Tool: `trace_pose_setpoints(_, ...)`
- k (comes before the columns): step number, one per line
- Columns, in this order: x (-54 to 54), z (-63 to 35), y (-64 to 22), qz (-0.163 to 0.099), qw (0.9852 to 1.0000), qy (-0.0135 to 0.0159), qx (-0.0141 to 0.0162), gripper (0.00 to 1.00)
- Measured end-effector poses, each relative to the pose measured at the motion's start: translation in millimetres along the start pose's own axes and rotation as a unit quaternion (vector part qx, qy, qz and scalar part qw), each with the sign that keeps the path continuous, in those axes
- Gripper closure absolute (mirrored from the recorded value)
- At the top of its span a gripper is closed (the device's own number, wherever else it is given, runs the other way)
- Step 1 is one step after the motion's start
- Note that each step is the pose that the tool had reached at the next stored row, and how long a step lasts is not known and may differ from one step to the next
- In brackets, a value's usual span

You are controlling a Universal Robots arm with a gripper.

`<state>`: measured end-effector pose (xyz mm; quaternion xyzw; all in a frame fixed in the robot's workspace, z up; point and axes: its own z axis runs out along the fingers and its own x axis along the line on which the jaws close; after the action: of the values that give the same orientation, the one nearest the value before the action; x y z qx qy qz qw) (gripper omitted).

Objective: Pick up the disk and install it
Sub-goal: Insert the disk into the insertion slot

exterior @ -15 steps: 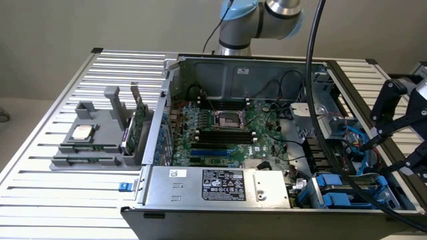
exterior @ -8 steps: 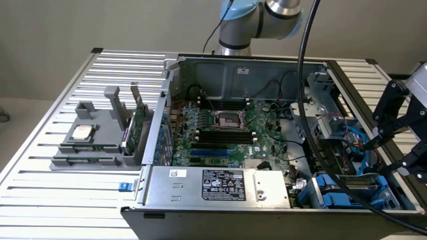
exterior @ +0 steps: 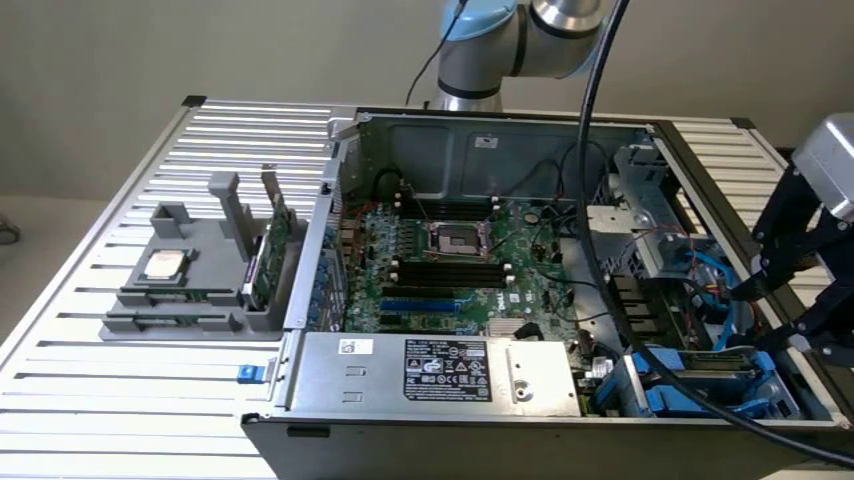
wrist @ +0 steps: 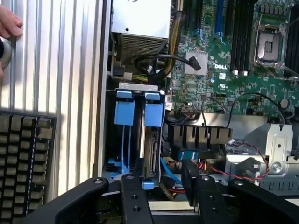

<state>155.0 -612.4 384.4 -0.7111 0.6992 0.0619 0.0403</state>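
As it stands edge-on, the disk (wrist: 152, 149) looks thin, blue-framed.

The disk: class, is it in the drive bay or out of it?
In: the disk stands on edge in the drive bay, a blue tab at its end.

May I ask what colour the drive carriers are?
The drive carriers are blue, clearest in the wrist view.

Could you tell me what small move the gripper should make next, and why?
Probably shift the gripper sideways to centre on the disk: its fingers stand apart, empty, and the disk's edge lines up with one finger, not the gap.
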Motion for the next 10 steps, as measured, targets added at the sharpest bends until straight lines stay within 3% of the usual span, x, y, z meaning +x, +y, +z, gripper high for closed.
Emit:
trace_pose_setpoints(5,0.2,1.6,0.0,0.045,0.999,-0.0013,0.0065,0.55)
trace_pose_setpoints(10,0.4,3.1,-0.1,0.09,0.9959,-0.0026,0.0131,0.55)
